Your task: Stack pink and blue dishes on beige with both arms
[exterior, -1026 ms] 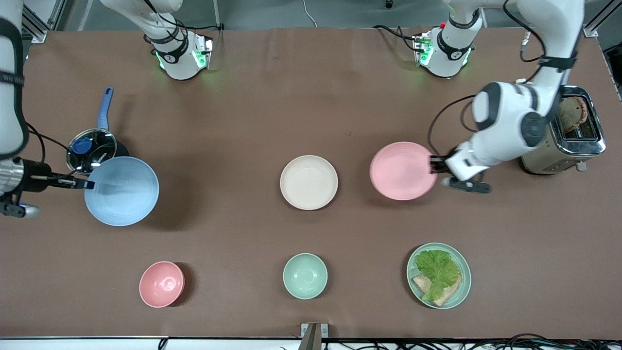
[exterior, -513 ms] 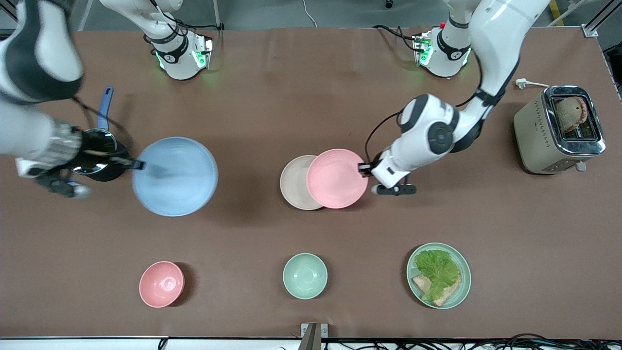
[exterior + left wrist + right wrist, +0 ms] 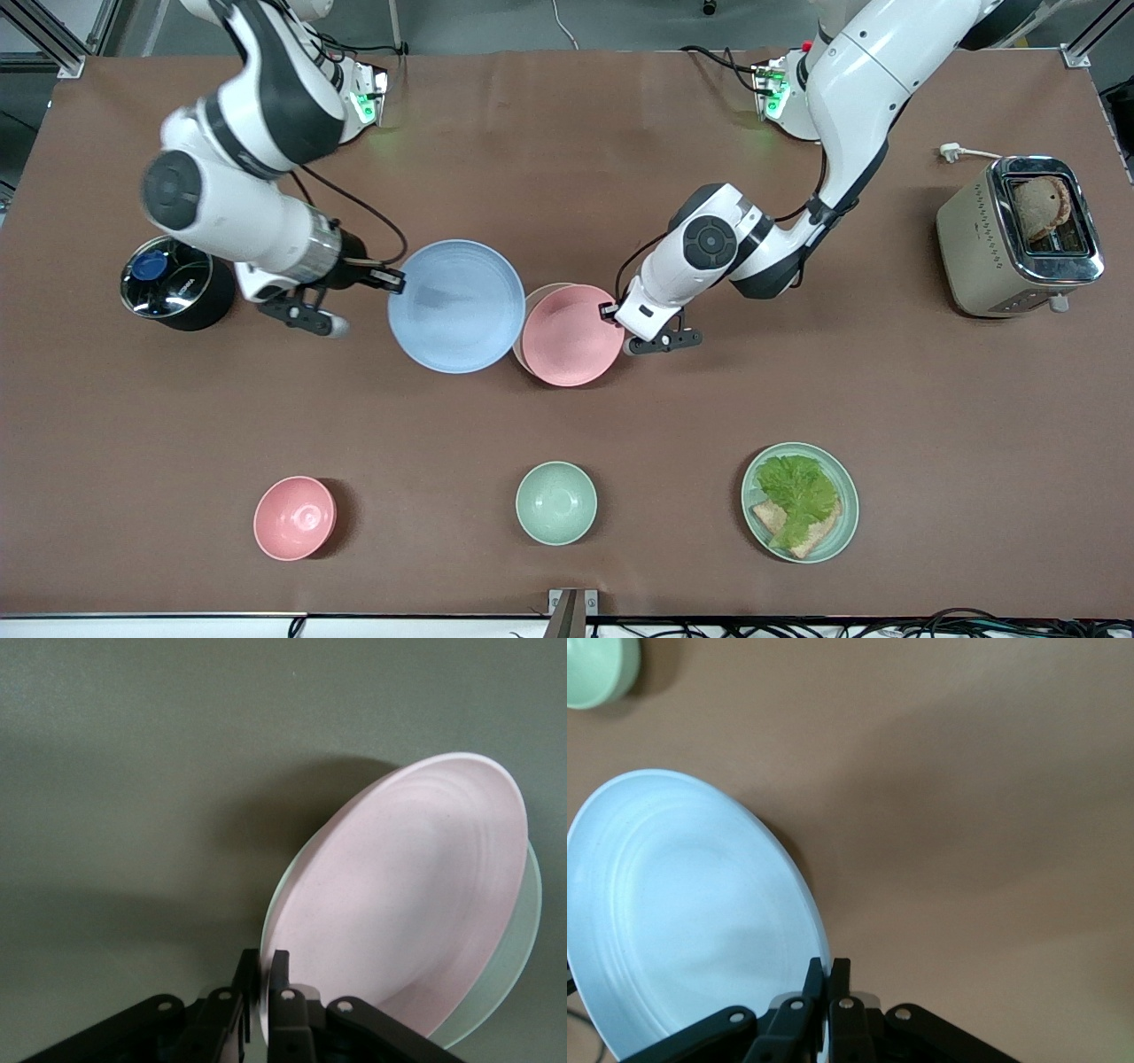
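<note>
Two plates hang over your brown table (image 3: 567, 133) in the front view: left gripper (image 3: 611, 312) pinches the pink plate (image 3: 571, 335) above the beige plate (image 3: 532, 297); right gripper (image 3: 397, 281) pinches the blue plate (image 3: 456, 306) beside it. Left wrist view shows jaws clamped on the pink rim. Right wrist view shows jaws clamped on the blue rim, with a mint bowl (image 3: 598, 669) on the tabletop.

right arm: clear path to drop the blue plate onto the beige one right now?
Probably not yet. The left gripper holds the pink plate over the beige plate, covering nearly all of it. The right gripper holds the blue plate beside them, its rim overlapping theirs; pink likely needs releasing first.
</note>
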Controlling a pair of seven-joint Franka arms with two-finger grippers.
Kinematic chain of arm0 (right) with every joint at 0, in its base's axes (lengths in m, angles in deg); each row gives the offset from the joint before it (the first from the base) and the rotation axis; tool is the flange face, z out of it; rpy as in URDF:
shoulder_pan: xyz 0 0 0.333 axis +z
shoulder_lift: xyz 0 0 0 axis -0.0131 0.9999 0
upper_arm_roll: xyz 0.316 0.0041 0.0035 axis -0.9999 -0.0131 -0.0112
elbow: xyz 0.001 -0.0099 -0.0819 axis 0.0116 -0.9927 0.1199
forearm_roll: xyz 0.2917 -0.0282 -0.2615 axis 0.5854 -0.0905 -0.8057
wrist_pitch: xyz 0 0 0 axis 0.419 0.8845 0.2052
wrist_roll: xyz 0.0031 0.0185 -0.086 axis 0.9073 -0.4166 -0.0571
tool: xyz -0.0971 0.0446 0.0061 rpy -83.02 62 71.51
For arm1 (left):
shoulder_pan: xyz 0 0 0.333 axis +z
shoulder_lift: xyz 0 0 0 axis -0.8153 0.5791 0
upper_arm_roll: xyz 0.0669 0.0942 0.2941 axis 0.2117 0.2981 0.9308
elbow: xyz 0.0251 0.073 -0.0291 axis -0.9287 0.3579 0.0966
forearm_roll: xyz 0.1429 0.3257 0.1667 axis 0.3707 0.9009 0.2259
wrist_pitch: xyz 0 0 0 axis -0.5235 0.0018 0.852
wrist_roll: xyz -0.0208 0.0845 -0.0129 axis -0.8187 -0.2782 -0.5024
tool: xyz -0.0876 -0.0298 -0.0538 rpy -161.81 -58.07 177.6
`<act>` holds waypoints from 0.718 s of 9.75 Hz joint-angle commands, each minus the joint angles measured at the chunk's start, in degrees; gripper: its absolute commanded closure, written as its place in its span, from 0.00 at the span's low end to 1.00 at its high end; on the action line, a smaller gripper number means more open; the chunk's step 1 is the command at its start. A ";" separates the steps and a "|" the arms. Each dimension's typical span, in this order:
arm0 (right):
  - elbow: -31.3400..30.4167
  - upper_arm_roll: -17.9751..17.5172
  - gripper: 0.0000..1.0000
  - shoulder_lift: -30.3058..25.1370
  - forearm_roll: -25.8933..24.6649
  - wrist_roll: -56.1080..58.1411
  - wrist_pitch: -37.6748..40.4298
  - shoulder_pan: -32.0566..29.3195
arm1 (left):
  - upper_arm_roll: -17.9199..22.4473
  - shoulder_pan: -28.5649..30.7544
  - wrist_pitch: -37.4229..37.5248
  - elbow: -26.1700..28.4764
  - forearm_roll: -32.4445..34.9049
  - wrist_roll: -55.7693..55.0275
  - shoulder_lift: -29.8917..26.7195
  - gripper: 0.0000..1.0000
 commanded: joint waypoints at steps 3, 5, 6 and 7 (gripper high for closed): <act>-3.88 -4.18 0.99 5.86 -0.14 -0.69 -11.86 0.04 | 0.70 1.93 11.09 0.59 1.49 7.25 -7.46 0.00; -3.88 -5.77 0.98 11.73 -0.14 -2.69 -20.97 1.70 | 6.13 2.20 21.57 0.50 0.70 17.90 -15.45 0.00; -3.88 -6.30 0.98 14.90 -0.14 -4.71 -26.77 3.36 | 9.72 2.20 25.62 0.06 0.78 20.98 -19.58 0.00; -3.97 -6.30 0.98 15.71 -0.22 -4.91 -28.92 4.68 | 13.76 2.20 26.62 -0.11 0.35 27.97 -23.36 0.00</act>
